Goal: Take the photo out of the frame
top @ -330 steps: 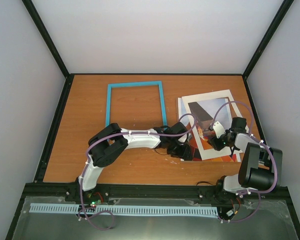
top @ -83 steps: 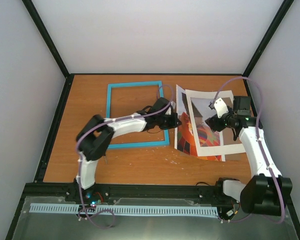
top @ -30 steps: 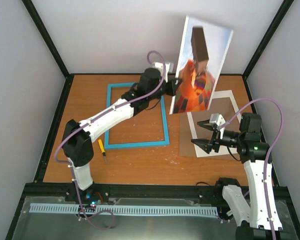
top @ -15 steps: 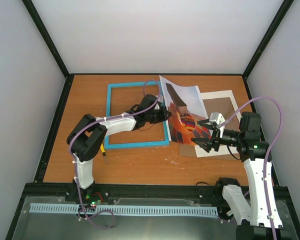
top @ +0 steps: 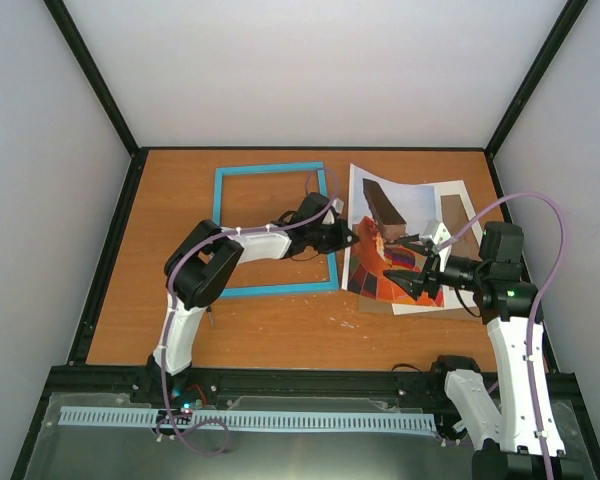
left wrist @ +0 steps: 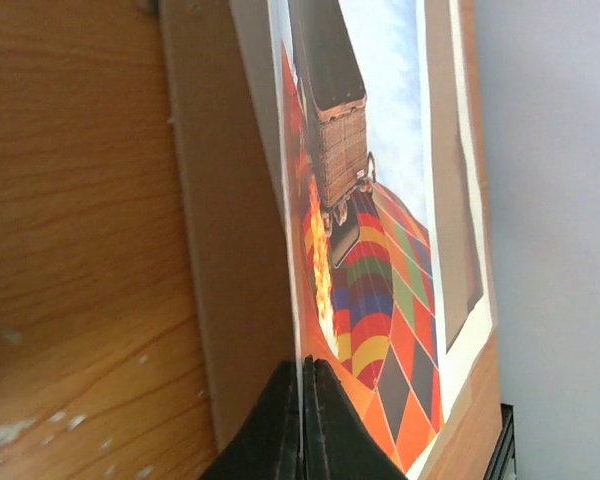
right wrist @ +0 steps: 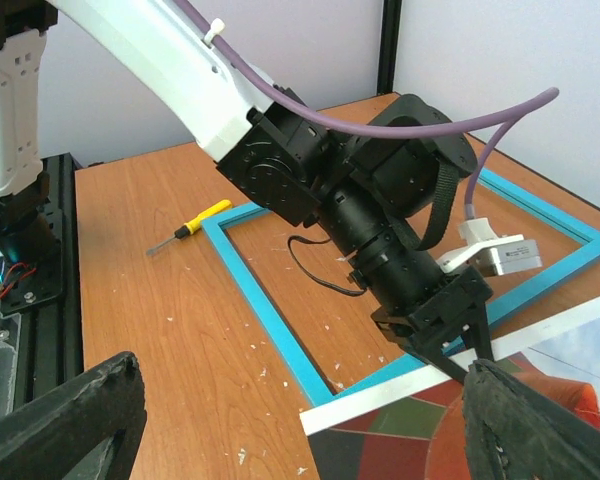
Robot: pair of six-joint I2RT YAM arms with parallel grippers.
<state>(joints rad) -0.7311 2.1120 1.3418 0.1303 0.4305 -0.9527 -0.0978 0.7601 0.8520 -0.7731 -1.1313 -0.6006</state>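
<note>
Desk (top: 270, 335): orange-brown wood grain, matt, strewn with pale flecks (right wrist: 248, 372), noted mostly around the frame's near corner. It is closed in on three sides by plain pale walls (top: 300, 70). Black posts (top: 92, 75) are seen rising at the rear corners, and a black rail (top: 310, 377) runs along the bottom of the top view.

Frame (top: 218, 230): light blue, laid flat left of centre, with bare desk seen through its opening. A yellow-handled screwdriver (right wrist: 190, 225) is recorded just outside it, at upper left of the right wrist view.

Photo (top: 375, 225): found right of centre, outside the frame and just beside its right border. Its left edge is pinched by the left pincer (top: 352, 238), clenched tight on the paper. The sheet is held slanted above a brown board (top: 453, 210) edged in white.

Right pincer (top: 398, 258): released, jaws spread wide over the photo's lower right part, with nothing gripped. Contact with the paper cannot be told.
</note>
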